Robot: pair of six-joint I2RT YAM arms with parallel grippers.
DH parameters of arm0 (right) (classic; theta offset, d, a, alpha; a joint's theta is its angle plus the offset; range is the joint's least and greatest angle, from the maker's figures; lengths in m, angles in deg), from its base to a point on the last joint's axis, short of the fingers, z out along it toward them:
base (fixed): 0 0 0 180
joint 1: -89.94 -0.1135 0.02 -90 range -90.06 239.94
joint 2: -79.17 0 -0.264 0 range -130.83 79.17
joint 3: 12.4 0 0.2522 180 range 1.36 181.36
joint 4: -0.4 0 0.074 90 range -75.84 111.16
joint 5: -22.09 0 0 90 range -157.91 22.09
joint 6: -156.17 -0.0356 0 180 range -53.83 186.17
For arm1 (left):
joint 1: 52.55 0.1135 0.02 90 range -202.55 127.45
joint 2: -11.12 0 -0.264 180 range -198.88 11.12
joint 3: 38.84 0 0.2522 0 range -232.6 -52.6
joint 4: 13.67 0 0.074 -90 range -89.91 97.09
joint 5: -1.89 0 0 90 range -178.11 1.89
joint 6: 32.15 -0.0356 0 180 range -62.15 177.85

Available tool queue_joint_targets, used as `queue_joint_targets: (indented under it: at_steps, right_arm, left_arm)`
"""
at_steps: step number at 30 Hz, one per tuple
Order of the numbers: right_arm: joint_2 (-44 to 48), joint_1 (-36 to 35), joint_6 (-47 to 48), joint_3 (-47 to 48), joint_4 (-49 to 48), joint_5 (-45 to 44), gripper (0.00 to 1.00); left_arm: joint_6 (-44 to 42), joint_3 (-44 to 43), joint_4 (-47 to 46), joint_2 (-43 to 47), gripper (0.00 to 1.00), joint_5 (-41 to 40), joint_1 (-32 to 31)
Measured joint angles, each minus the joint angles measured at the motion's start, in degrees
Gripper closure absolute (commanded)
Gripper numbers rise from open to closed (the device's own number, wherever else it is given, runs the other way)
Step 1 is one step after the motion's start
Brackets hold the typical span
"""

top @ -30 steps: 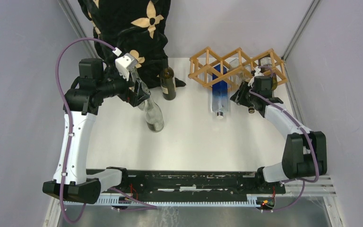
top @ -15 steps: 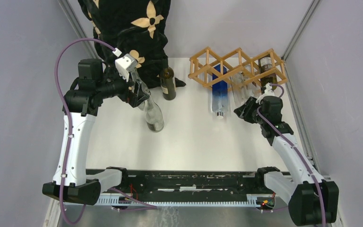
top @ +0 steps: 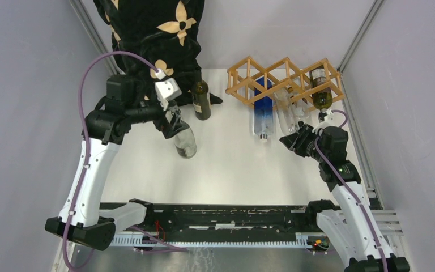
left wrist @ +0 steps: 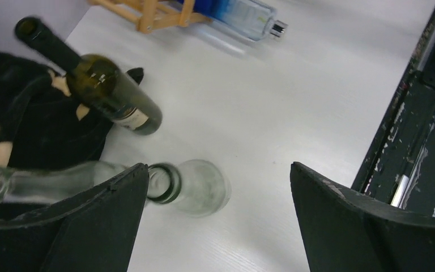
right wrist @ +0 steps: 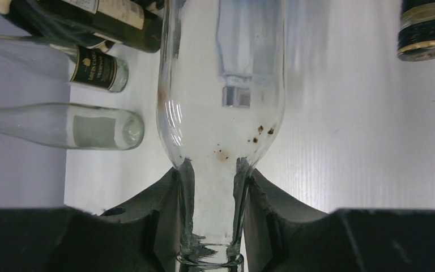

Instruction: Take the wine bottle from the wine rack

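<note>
Clear glass stands upright below my left gripper (left wrist: 218, 170), an empty bottle (left wrist: 198, 190) under jaws that gape with nothing held. My right gripper (right wrist: 212, 226) pinches the slim neck of the smooth, transparent wine bottle (right wrist: 222, 113), its rounded body running ahead of the fingers (right wrist: 161, 226) into the stick-lattice wine rack (top: 268, 72). I judge this mid-extraction: next, a straight pull back along its axis until the base clears its diamond cell.

The wine rack (top: 286, 79) is light tan. The blue bottle (top: 264, 115) fades to clear; the clear bottle (right wrist: 222, 102) carries brown specks. The black cloth (top: 147, 34) bears cream flowers; the tabletop (top: 232, 164) is white.
</note>
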Motion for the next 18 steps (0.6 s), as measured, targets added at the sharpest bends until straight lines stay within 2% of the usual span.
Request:
queue_joint_targets:
  at_steps: [5,11,18]
  right_arm:
    - [3.74,-0.72,-1.31,-0.22,1.86,4.24,1.00]
    - [6.05,-2.73,-2.01,-0.22,2.97,8.59,1.00]
    - [3.61,-9.70,-2.73,0.44,2.36,10.73,1.00]
  left_arm:
    - [-6.64,0.42,0.96,-0.20,0.00,-3.96,-10.67]
    - [-16.55,0.42,1.33,-2.16,0.00,-8.26,-17.22]
    - [-30.05,0.81,-0.94,-3.96,0.00,-16.15,-28.24]
